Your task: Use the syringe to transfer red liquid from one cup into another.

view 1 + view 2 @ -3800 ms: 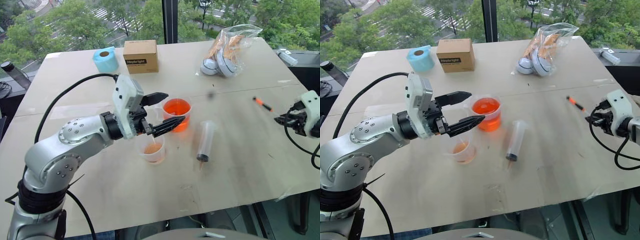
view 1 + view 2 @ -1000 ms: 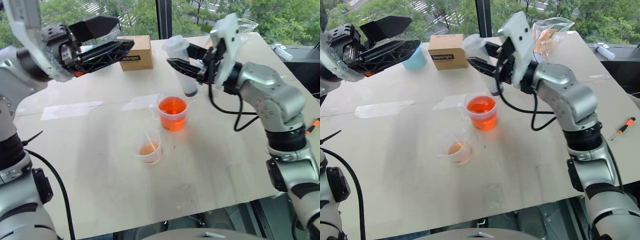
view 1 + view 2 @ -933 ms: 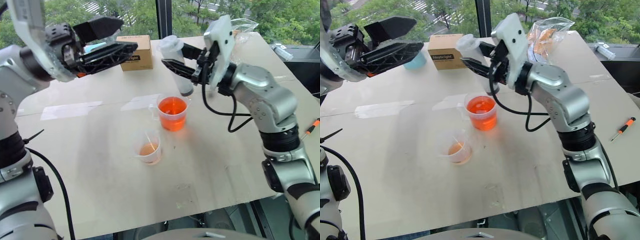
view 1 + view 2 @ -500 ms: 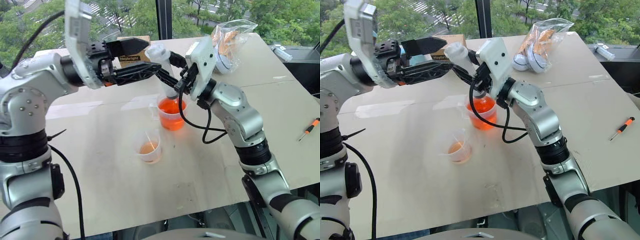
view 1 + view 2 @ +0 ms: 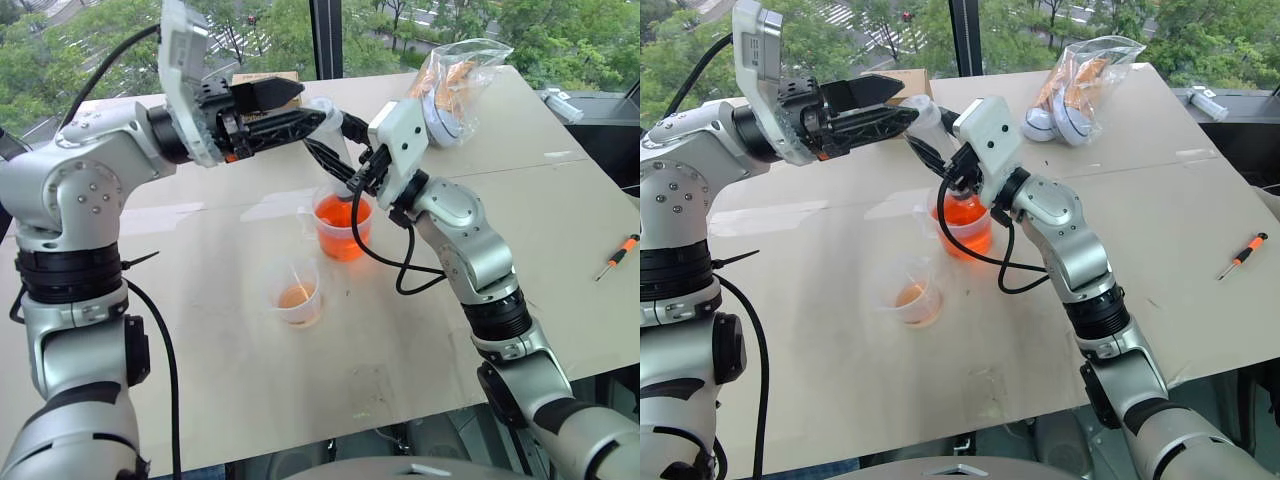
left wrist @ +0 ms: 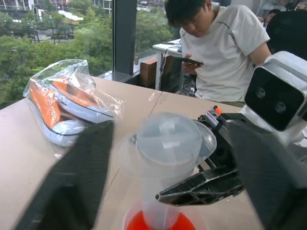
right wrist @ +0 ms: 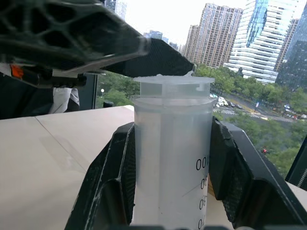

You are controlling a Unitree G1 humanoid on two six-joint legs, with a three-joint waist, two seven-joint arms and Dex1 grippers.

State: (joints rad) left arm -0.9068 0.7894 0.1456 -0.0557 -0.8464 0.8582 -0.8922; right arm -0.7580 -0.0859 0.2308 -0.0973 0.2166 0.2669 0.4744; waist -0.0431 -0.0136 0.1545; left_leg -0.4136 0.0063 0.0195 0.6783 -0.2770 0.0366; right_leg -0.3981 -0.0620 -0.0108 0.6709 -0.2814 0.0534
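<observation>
The syringe [image 5: 322, 103] stands tilted over the wide orange-red cup [image 5: 343, 240], its tip down at the red liquid [image 5: 342, 213]. My right gripper [image 5: 342, 152] is shut on the clear barrel [image 7: 172, 143]. My left gripper [image 5: 312, 105] reaches in level from the left and is closing around the syringe's flanged top [image 6: 165, 141]. The smaller, paler cup [image 5: 297, 295] stands nearer to me on the table, apart from both grippers, with a little orange liquid at its bottom.
A cardboard box [image 5: 262, 77] sits at the back behind my left gripper. A clear bag of orange and white things [image 5: 450, 75] lies back right. An orange-handled screwdriver [image 5: 618, 255] lies far right. A seated person [image 6: 216, 48] is beyond the table.
My left gripper moved in to the right and began closing its jaws around the syringe's top. My right gripper brought the syringe up and left, so its tip now sits in the wide cup.
</observation>
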